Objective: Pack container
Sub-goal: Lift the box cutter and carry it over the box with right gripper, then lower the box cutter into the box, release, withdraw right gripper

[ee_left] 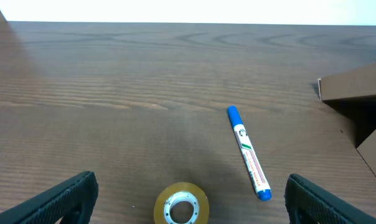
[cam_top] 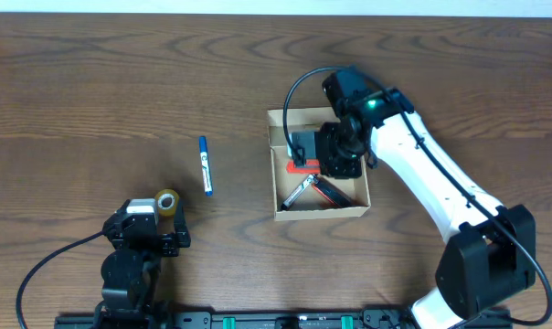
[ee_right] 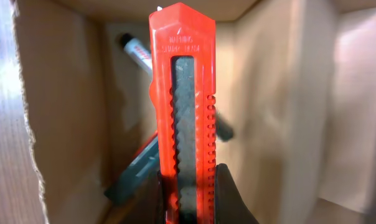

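Nearest the robot's base, the left pincer (ee_left: 191,180) sits low over the bench (cam_top: 75,91) with its jaws spread wide and nothing between them. A roll of yellowish tape (ee_left: 182,204) stands just in front of it, lined up with the gap between the fingers, but I can't see either finger touching it. A bit further out there's a blue marker (ee_left: 248,152) lying flat on the wood, cap end pointing away from the arm, well clear of everything else.

Off to the right of the marker is the cardboard box (cam_top: 322,215), sitting open on the bench with its flap folded out on the far side. A couple of pens (cam_top: 299,192) are already lying crossed on the box floor. One has a white label, and the other looks dark grey.

The right pincer (cam_top: 335,155) reaches over the open top of the box, clamped narrow on the back end of a red box cutter (ee_right: 182,93). From the wrist camera the cutter looks about level over the box, above the pens. Can't tell whether its tip touches anything in there.
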